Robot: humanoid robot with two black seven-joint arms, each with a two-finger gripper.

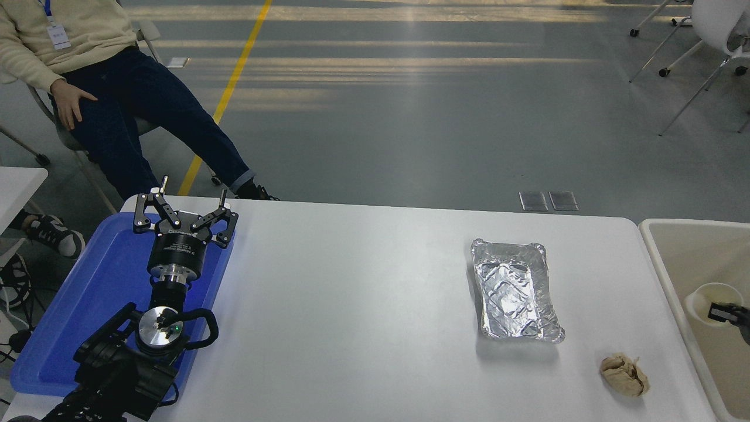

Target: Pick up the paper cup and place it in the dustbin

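— Grey floor with a yellow line lies beyond the white table (363,305). Where is the paper cup (705,302)?

— One cup, white with a cream inside, held above the dustbin (674,252) off the table's right edge, the right gripper (725,313) closed on its rim.

— Other items?

— One foil tray (515,291), one paper wad (624,374), one blue tray (88,293) under the spread left gripper (186,205). Its lettering is unreadable.

Even, bright light; sunlit bands across floor (410,53); glare on foil tray (515,293); soft shadows on table (363,328); focus sharp
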